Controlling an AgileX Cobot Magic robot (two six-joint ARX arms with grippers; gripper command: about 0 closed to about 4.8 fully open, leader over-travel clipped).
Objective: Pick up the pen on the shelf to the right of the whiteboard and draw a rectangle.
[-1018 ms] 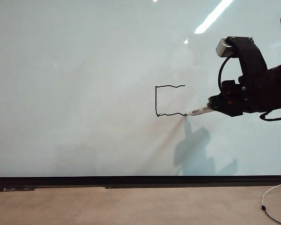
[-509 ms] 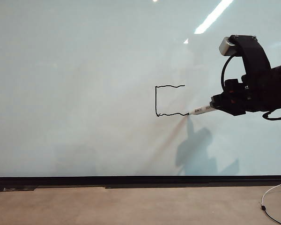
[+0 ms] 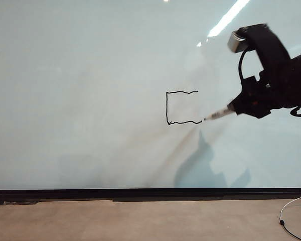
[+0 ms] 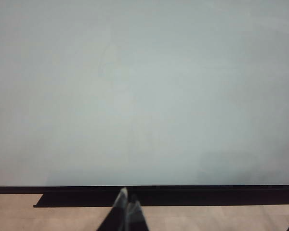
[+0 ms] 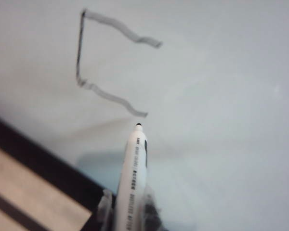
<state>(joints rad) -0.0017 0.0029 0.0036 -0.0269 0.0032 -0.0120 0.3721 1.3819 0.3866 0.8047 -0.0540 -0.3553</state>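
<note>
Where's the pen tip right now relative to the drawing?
In the exterior view the pen, held by the right gripper on the right side, has its tip just right of the open end of the rectangle's bottom line, a small gap showing in the right wrist view.

Dark printed lettering runs along the barrel of the slim white plastic marker pen (image 5: 133, 183) clamped in my right gripper (image 5: 130, 211), but it is too blurred to read. I can read nothing anywhere else.

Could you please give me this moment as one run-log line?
right gripper: shut on pen, tip beside bottom line's end | rectangle: three sides drawn, right side missing | left gripper: shut, idle below whiteboard
</note>
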